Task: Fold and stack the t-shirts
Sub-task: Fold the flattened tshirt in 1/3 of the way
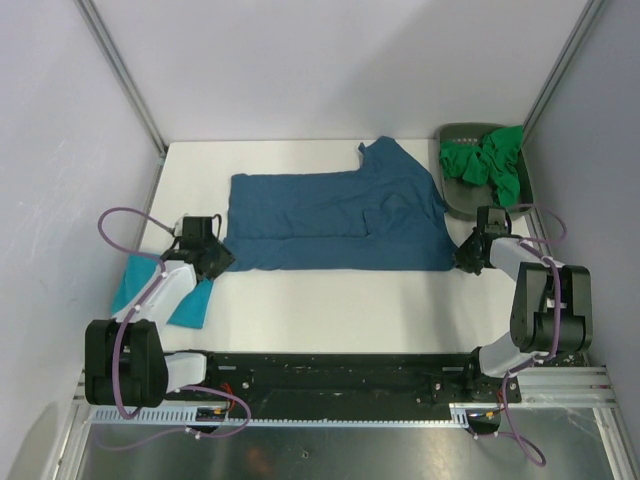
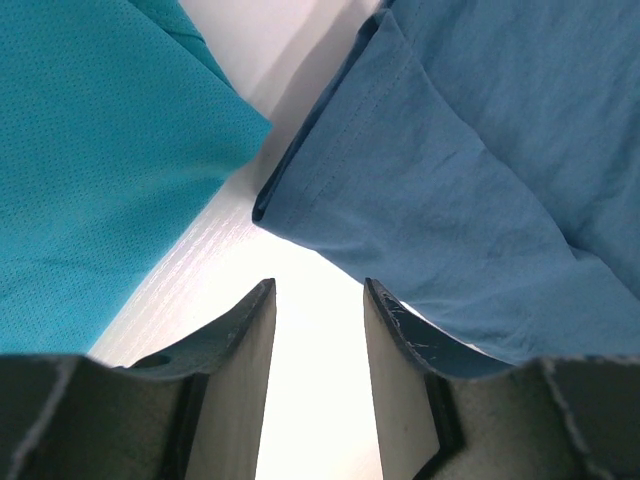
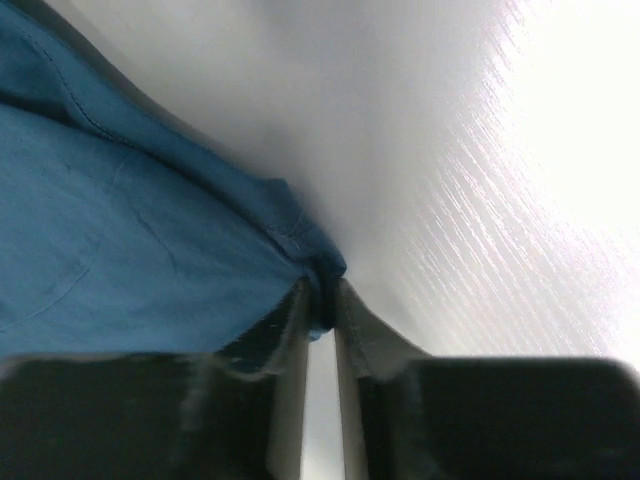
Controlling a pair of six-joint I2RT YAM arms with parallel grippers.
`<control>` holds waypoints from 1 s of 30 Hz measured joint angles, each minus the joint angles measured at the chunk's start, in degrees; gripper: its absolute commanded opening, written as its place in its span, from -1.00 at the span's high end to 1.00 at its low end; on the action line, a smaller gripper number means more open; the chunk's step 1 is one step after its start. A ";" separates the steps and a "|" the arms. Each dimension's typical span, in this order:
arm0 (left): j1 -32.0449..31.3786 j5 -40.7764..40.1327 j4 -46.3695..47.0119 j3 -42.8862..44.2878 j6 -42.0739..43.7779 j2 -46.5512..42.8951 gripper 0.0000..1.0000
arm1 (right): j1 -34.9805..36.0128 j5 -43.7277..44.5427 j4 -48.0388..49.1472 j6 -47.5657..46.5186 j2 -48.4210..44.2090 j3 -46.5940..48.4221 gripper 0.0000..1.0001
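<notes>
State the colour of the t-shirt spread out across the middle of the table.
The t-shirt is dark steel-blue, seen best in the top external view.

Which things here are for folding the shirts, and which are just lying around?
For the job:
blue shirt, its corner pinched by the right tool
turquoise shirt
green shirts
left tool, open

Just lying about:
grey tray, holding the green shirts
</notes>
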 measured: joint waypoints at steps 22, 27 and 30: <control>2.95 1.55 3.98 -3.06 -2.97 6.93 0.03 | 0.76 2.03 -2.19 -0.13 0.61 1.14 1.00; 3.23 1.86 5.14 -2.21 -3.52 8.59 0.05 | 0.76 2.01 -2.38 -0.15 0.72 1.31 1.00; 3.26 1.97 5.51 -2.03 -3.63 8.90 0.08 | 0.79 2.01 -2.51 -0.33 0.72 1.40 1.00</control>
